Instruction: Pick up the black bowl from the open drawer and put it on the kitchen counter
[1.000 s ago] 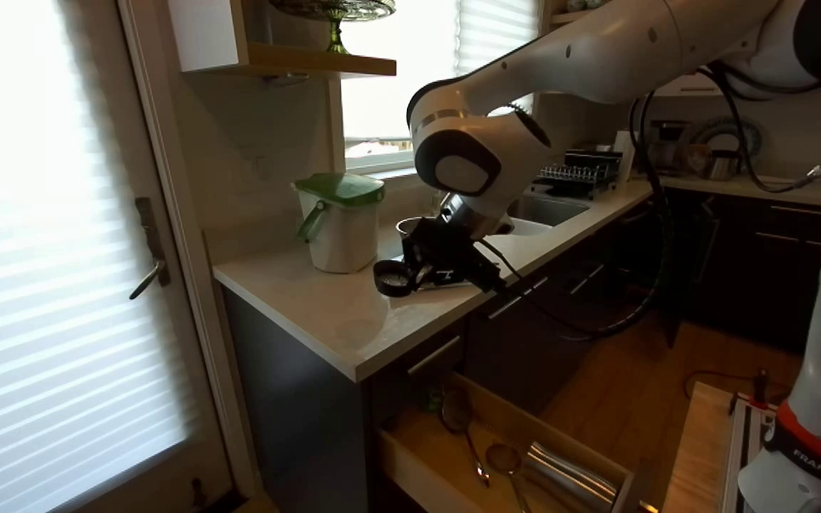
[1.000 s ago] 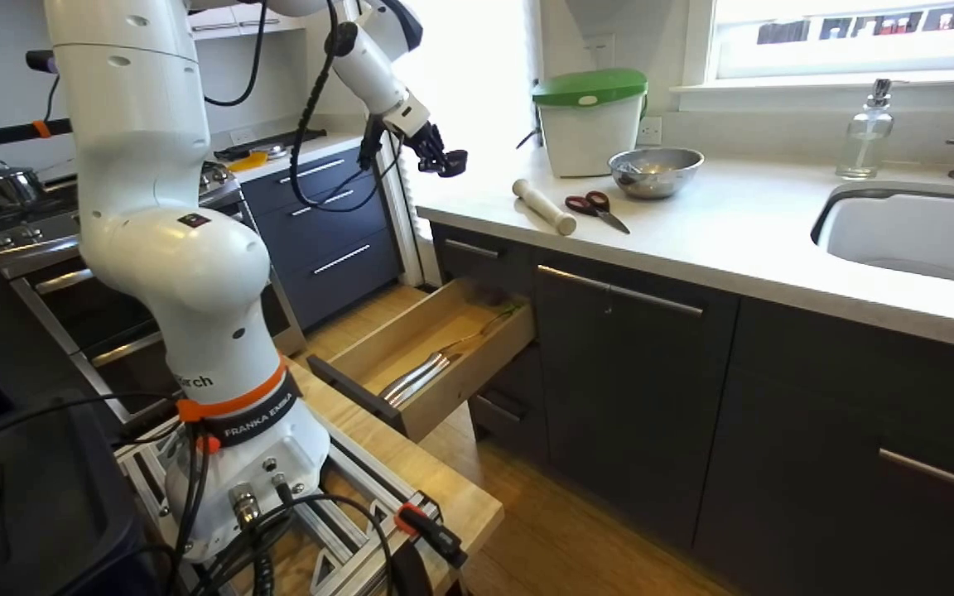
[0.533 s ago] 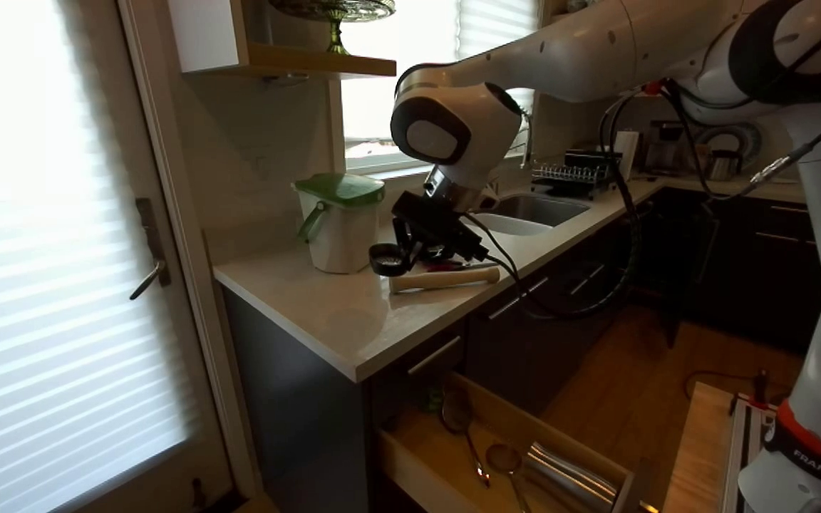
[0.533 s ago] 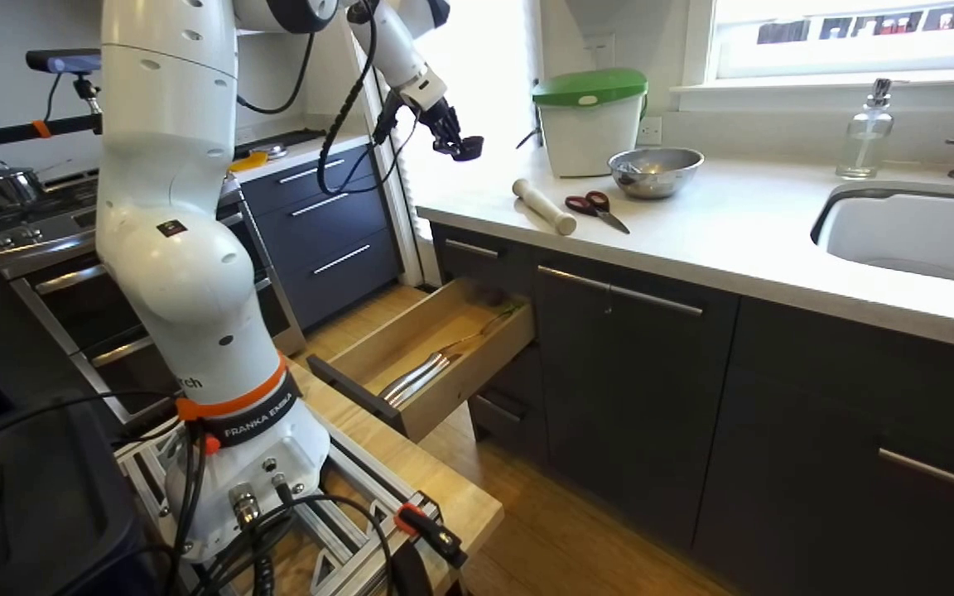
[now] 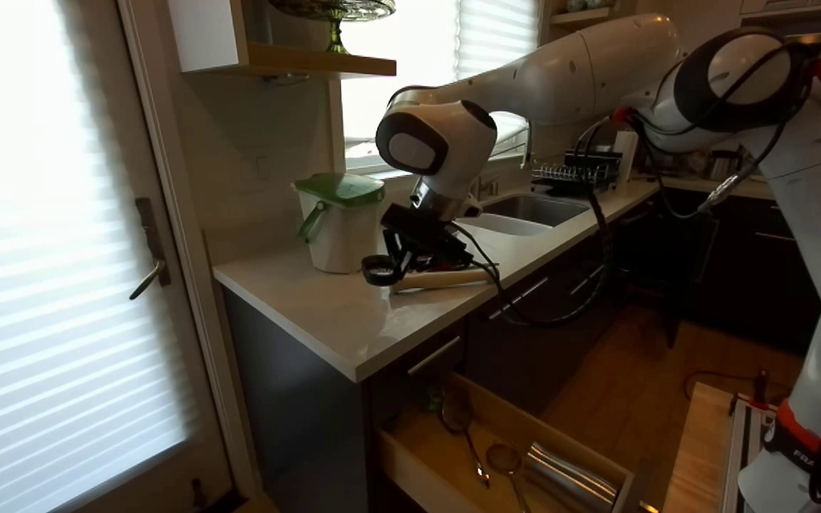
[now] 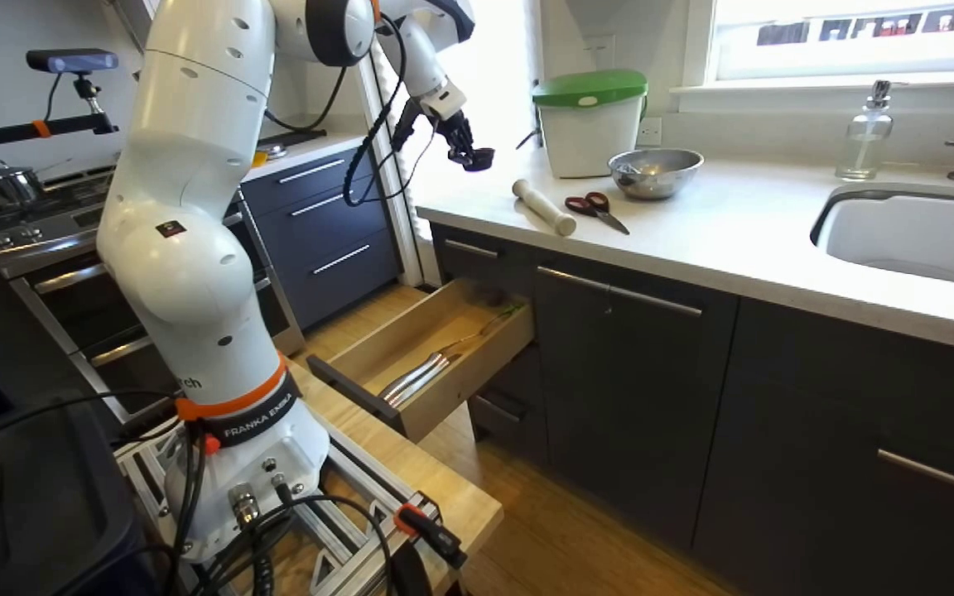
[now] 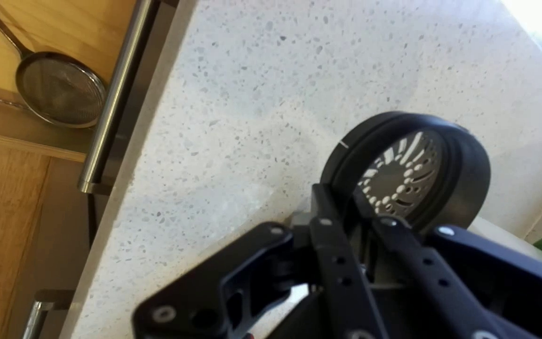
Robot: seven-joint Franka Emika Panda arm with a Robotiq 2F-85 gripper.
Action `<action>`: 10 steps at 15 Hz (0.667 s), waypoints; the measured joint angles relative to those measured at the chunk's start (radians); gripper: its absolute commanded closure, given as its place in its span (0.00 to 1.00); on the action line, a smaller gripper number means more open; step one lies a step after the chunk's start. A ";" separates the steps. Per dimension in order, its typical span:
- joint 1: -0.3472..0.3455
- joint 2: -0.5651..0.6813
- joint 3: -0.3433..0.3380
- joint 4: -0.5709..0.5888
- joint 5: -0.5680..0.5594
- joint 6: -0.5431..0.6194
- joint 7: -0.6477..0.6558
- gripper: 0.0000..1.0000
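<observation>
The black bowl is small and round, with a pierced, slotted bottom. It also shows in an exterior view and the wrist view. My gripper is shut on the bowl's rim; in the wrist view my gripper has one finger on each side of the rim. The bowl hangs over the end part of the kitchen counter, which fills the wrist view; its height above it is hard to tell. The open drawer is below the counter, holding utensils.
A green-lidded container stands at the back, close to the bowl. A wooden rolling pin, red-handled scissors and a metal bowl lie along the counter. A shelf hangs above. A strainer lies in the drawer.
My gripper has carried the black bowl further over the counter's end, rightward in an exterior view. It rose a little, then came down slightly. The bowl stays gripped; the drawer has not moved.
</observation>
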 measured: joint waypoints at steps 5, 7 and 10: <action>0.021 0.082 -0.001 0.055 0.000 0.015 -0.044 0.97; 0.030 0.107 -0.001 0.072 0.000 0.019 -0.056 0.97; 0.038 0.138 -0.002 0.086 -0.002 0.021 -0.071 0.97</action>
